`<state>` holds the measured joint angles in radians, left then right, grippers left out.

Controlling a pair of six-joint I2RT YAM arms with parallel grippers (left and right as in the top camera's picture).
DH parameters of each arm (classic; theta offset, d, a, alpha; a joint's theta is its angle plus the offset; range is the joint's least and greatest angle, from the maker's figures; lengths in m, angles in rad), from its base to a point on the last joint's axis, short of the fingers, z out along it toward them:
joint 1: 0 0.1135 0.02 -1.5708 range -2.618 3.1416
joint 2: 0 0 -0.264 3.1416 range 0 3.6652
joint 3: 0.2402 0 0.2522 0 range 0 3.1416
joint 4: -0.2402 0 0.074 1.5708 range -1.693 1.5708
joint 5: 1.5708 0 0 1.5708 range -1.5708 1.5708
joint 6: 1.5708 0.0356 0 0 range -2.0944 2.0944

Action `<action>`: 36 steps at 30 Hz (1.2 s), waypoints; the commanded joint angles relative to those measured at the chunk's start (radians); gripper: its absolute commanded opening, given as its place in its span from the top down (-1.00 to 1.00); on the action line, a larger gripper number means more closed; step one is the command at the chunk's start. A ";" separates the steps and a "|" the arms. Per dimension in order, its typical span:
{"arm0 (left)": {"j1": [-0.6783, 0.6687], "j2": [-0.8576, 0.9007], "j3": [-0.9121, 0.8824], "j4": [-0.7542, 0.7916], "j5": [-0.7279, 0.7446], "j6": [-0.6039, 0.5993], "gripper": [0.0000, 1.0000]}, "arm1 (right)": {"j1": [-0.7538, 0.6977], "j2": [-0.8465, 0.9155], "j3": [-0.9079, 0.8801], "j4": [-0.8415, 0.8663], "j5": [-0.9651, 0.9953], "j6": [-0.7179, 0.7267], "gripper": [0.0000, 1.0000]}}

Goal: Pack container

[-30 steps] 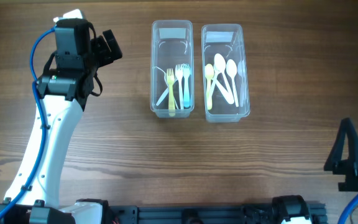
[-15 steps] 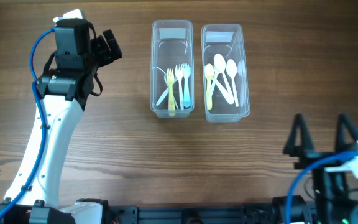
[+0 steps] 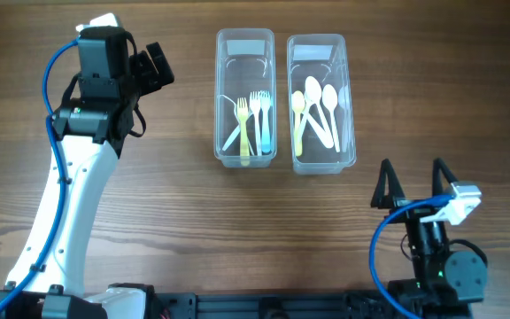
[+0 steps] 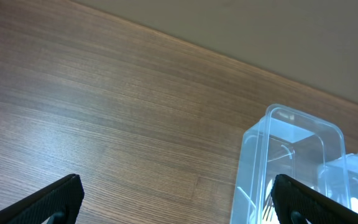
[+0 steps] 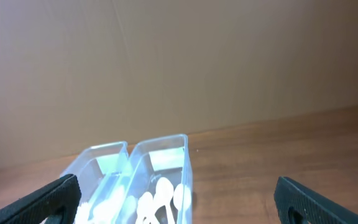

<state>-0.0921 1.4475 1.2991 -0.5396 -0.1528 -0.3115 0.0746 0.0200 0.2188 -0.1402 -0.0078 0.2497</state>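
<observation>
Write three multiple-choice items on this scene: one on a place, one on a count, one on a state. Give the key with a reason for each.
1. Where do the spoons lie?
A. In the container on the left arm's side
B. In the container on the right arm's side
C. Outside both

2. How many clear containers stand on the table?
A. One
B. Two
C. Four

3. How is the right gripper?
A. Open and empty
B. Shut on a fork
C. Shut on a lid

Key:
1 B, the overhead view shows them inside it.
2 B, two stand side by side.
3 A, its fingers stand apart with nothing between them.
</observation>
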 commanded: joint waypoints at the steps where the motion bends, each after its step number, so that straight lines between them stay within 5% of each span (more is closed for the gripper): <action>1: 0.005 -0.002 0.007 -0.001 -0.006 0.019 -1.00 | 0.006 -0.018 -0.075 0.042 -0.016 0.013 -0.99; 14: 0.005 -0.002 0.007 -0.001 -0.006 0.019 -1.00 | 0.006 -0.018 -0.193 0.101 -0.046 -0.023 -0.99; 30: 0.005 -0.002 0.007 -0.001 -0.006 0.019 -1.00 | 0.006 -0.018 -0.213 0.147 -0.083 -0.356 -0.99; 36: 0.005 -0.002 0.007 -0.001 -0.006 0.019 -0.99 | 0.006 -0.018 -0.213 0.147 -0.083 -0.380 -1.00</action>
<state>-0.0921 1.4475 1.2991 -0.5396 -0.1528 -0.3115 0.0746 0.0193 0.0143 -0.0013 -0.0761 -0.0891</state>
